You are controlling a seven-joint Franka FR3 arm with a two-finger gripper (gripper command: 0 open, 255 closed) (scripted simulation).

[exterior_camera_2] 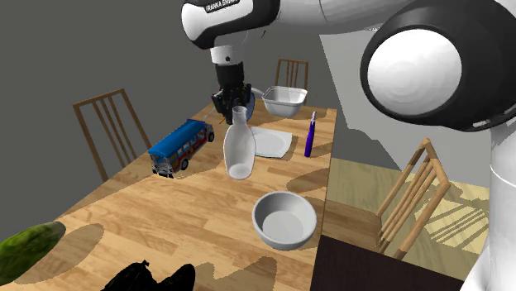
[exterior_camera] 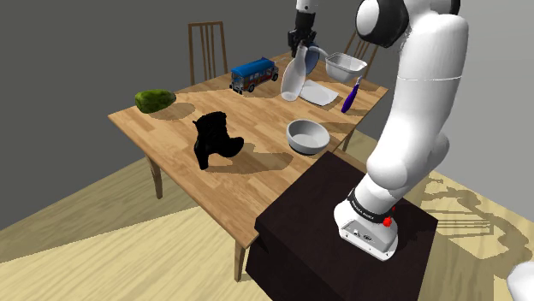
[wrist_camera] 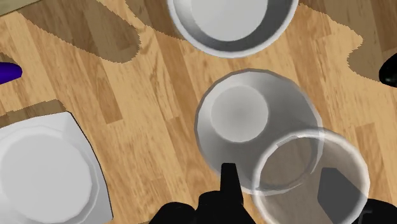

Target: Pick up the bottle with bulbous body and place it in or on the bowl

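Observation:
My black gripper [exterior_camera: 301, 44] is open at the neck of a clear glass bottle with a bulbous body [exterior_camera: 294, 79], which stands upright on the far part of the wooden table [exterior_camera: 180, 141]. The second exterior view has the gripper [exterior_camera_2: 233, 102] over the bottle [exterior_camera_2: 239, 150]. The round grey bowl [exterior_camera: 306, 135] stands empty near the table's front edge, closer to the stand than the bottle, and also appears as the bowl [exterior_camera_2: 284, 220]. In the wrist view the bottle [wrist_camera: 254, 127] is by my open fingers [wrist_camera: 229, 184], with the bowl [wrist_camera: 226, 16] beyond it.
A white square plate [exterior_camera: 319, 92], a purple bottle [exterior_camera: 350, 94] and a white square tub [exterior_camera: 345, 64] lie past the glass bottle. A blue toy bus [exterior_camera: 253, 74], a black boot [exterior_camera: 214, 141] and a green lump [exterior_camera: 154, 100] sit toward the shoulder view's left. Chairs [exterior_camera: 208, 47] stand around the table.

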